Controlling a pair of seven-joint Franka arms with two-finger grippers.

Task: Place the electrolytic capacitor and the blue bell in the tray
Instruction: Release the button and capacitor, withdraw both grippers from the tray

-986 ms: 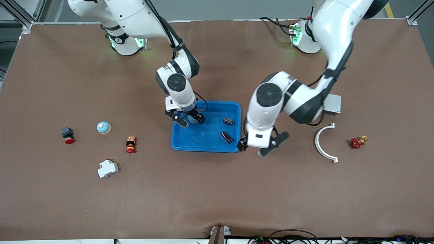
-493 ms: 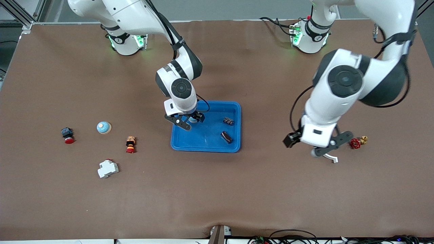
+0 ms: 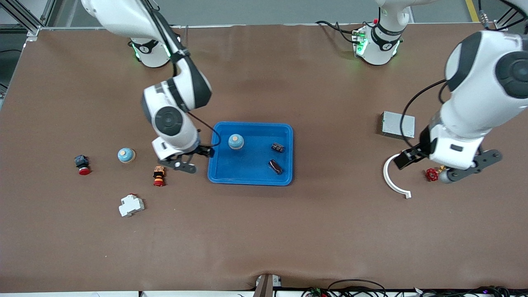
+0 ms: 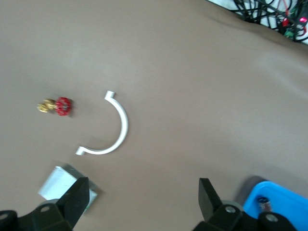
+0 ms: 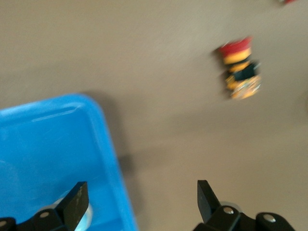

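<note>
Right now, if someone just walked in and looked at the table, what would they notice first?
Probably the bright blue tray in the middle of the brown table, with a small blue bell and two dark capacitors in it. Next, the two big white arms: the right gripper, open, hangs just off the tray's edge beside a red and yellow button, and the left gripper, open, hangs over a red valve near a white curved piece.

The right arm's black two-finger gripper is hanging low with jaws spread and empty, its white forearm reaching down from the base, while the left arm's black gripper is hanging wide open too.
</note>
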